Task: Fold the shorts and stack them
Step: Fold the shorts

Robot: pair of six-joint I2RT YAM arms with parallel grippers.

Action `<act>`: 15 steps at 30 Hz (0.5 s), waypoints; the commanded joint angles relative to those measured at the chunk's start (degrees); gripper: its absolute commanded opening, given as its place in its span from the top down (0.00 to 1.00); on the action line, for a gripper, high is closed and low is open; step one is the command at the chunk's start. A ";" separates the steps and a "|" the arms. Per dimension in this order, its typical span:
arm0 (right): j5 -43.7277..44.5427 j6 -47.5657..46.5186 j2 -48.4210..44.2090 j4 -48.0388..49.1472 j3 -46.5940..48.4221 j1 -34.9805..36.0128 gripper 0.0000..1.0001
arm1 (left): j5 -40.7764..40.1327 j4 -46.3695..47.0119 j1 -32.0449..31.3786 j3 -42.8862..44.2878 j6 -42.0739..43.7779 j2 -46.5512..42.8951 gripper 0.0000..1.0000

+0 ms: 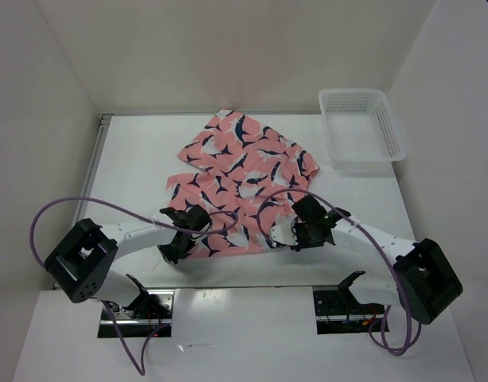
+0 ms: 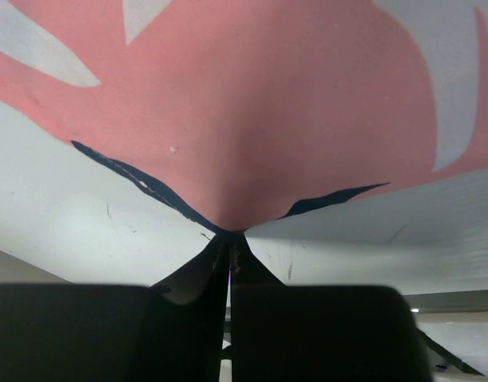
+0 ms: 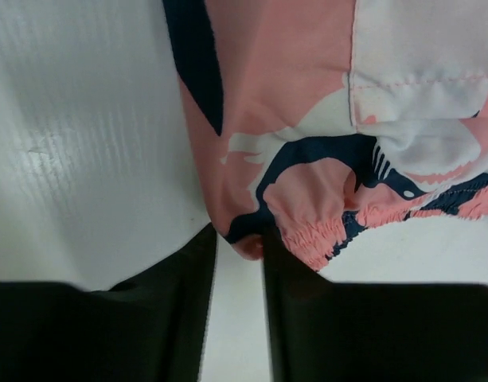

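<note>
While both arm bases sat bolted at the near edge of the table [image 1: 132,167], purple cables [image 1: 68,203] looped up off each arm. Left gripper [image 1: 180,243] reached in to the near-left edge of the shorts [image 1: 240,171], and right gripper [image 1: 285,237] reached in to the near-right edge. The two were well apart.

Left wrist view: left gripper [image 2: 228,247] had its fingers [image 2: 192,274] clenched together on the dark navy hem of the shorts [image 2: 251,103]. The fabric pulled to a point at the tips and fanned out pink beyond them, with white table on either side under the hem.

Right wrist view: right gripper [image 3: 240,247] had its fingers [image 3: 188,270] pinching a small bunched bit of the shorts [image 3: 299,103] at the tips. A narrow gap between the fingers behind the pinch showed table. A gathered pink edge hung just right of the tips.

Further out, the shorts lay spread and rumpled mid-table, angled toward the far right, salmon-pink with a navy-and-white shark-like print. Far right corner: white mesh basket [image 1: 363,165], apart from the shorts, not touching them.
</note>
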 commanded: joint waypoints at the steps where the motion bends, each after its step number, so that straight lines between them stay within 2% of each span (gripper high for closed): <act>1: 1.52 -0.23 -0.28 7.59 -1.52 0.65 0.70 | 4.36 5.56 0.22 0.49 -0.03 1.87 1.00; 2: 1.52 -0.23 -0.28 8.12 -1.52 0.65 0.78 | 5.60 4.50 0.22 1.28 -0.03 1.18 1.00; 3: 1.52 0.29 -0.89 8.12 -1.52 0.65 0.91 | 6.66 3.44 0.22 3.12 -0.03 1.17 1.00; 4: 0.30 0.30 -0.89 8.12 -0.92 0.65 0.98 | 8.41 0.82 0.74 4.18 -0.03 0.39 1.00; 7: -3.56 1.00 -1.95 1.82 4.08 0.65 1.00 | 12.01 -7.16 2.58 9.70 -0.03 -2.43 1.00; 8: -4.80 2.04 -2.47 -0.47 8.71 1.69 1.00 | 12.90 -9.55 3.29 11.56 -0.03 -4.17 1.00; 10: -8.04 6.87 -3.09 -7.85 14.62 3.98 1.00 | 15.18 -16.13 4.78 15.86 -0.03 -5.85 1.00; 11: -13.02 10.54 -3.09 -12.57 21.26 4.51 1.00 | 17.28 -17.39 6.01 20.58 -0.03 -7.34 1.00; 15: -24.04 23.02 -3.09 -16.82 34.32 5.04 1.00 | 20.99 -20.04 10.05 31.75 -0.03 -7.97 1.00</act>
